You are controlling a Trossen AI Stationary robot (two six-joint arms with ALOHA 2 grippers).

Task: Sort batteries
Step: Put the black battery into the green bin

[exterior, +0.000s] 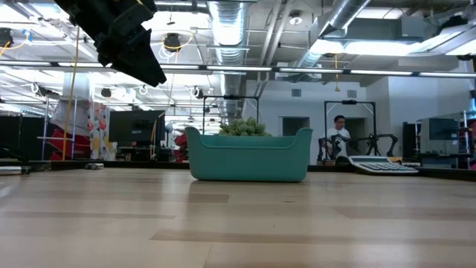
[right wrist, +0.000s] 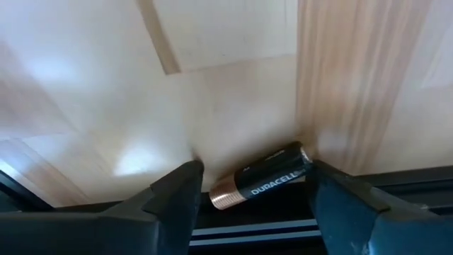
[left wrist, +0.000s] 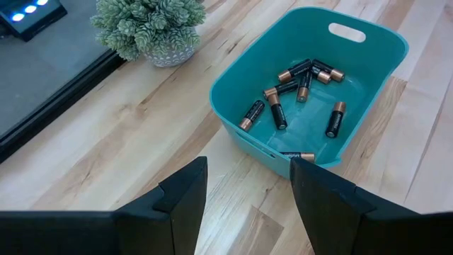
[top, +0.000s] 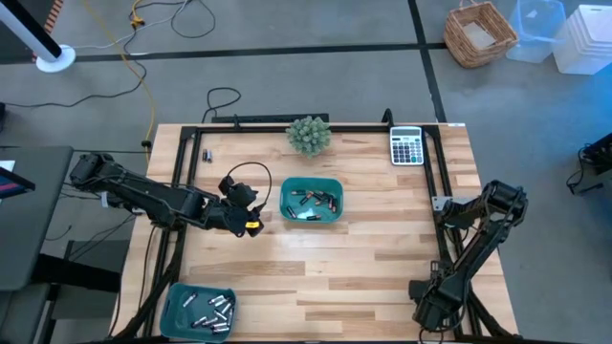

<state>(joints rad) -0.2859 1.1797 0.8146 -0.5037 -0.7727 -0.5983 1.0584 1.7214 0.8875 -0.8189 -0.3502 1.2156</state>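
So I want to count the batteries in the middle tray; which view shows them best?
The left wrist view: it looks down into the middle tray at its batteries. The high view shows them tiny; the low view shows only the tray's wall; the right wrist view misses it.

Grey concrete floor [top: 316,24] surrounds the wooden table [top: 335,258], with a wicker basket [top: 481,34] far right. Beyond, exposed ceiling ducts [exterior: 230,18] and a seated person [exterior: 341,136].
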